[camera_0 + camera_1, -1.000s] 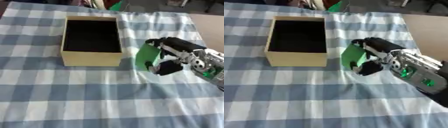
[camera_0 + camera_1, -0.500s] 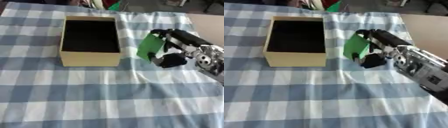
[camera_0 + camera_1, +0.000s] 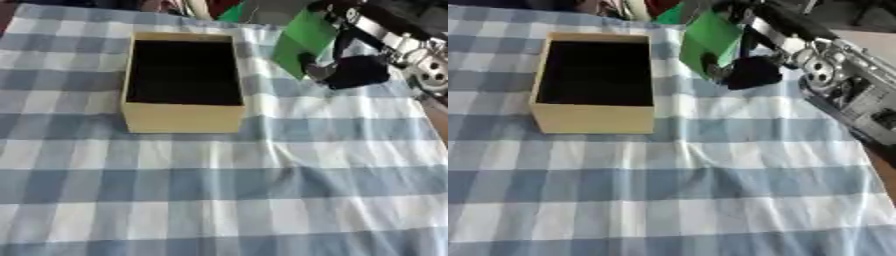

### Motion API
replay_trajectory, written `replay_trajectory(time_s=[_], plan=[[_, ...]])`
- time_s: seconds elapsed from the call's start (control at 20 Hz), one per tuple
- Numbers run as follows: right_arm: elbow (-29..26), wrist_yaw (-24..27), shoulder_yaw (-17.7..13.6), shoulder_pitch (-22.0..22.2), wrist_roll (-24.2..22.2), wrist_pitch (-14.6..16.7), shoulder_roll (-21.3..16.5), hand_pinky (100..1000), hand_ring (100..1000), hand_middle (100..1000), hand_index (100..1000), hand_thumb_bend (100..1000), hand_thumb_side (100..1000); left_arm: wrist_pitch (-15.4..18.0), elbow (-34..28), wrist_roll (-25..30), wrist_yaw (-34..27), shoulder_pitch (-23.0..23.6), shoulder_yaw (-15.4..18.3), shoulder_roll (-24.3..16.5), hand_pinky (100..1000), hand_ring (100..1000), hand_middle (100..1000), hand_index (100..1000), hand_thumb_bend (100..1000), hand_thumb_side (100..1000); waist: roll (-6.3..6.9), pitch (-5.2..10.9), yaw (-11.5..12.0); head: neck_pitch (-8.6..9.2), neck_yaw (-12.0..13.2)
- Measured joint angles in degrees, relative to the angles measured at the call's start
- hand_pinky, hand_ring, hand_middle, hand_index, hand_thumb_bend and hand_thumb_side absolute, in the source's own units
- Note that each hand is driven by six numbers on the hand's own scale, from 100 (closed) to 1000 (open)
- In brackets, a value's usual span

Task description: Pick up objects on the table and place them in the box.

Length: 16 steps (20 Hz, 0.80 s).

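My right hand grips a green block, fingers curled around it, just right of the box on the cloth.

No writing, label, brand, number or sign can be read anywhere. The green object right of centre, the tan box left of it, and the blue-and-white checked cloth bear no legible marks.
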State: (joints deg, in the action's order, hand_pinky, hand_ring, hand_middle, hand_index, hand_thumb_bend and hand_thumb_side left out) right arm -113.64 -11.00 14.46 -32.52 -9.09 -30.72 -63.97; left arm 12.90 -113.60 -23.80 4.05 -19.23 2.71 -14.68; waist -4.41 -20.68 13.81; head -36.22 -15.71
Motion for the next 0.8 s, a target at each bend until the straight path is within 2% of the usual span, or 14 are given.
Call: replay_trajectory(time_s=[0.2, 0.4, 0.8], plan=[[0.3, 0.5, 0.7, -5.3, -3.3, -1.6, 0.3, 631, 491, 326, 961, 100, 379, 0.0, 0.0, 0.3, 0.0, -0.2, -0.2, 0.0, 718, 588, 646, 743, 100, 877, -0.32, 0.0, 0.5, 0.0, -0.6], [3.1, -0.4, 2.7, -11.4, -6.4, -1.7, 2.3, 631, 489, 320, 958, 100, 381, 0.1, 0.0, 0.4, -0.1, -0.5, -0.4, 0.0, 718, 588, 646, 743, 100, 877, -0.42, 0.0, 0.9, -0.01, -1.0], [15.5, -4.9, 7.3, -23.0, -12.0, 0.4, 11.2, 628, 486, 317, 952, 100, 383, 0.3, 0.0, 0.7, -0.4, -1.3, -0.7, 0.0, 717, 589, 646, 743, 100, 877, -0.58, 0.0, 2.0, 0.05, -2.1]])
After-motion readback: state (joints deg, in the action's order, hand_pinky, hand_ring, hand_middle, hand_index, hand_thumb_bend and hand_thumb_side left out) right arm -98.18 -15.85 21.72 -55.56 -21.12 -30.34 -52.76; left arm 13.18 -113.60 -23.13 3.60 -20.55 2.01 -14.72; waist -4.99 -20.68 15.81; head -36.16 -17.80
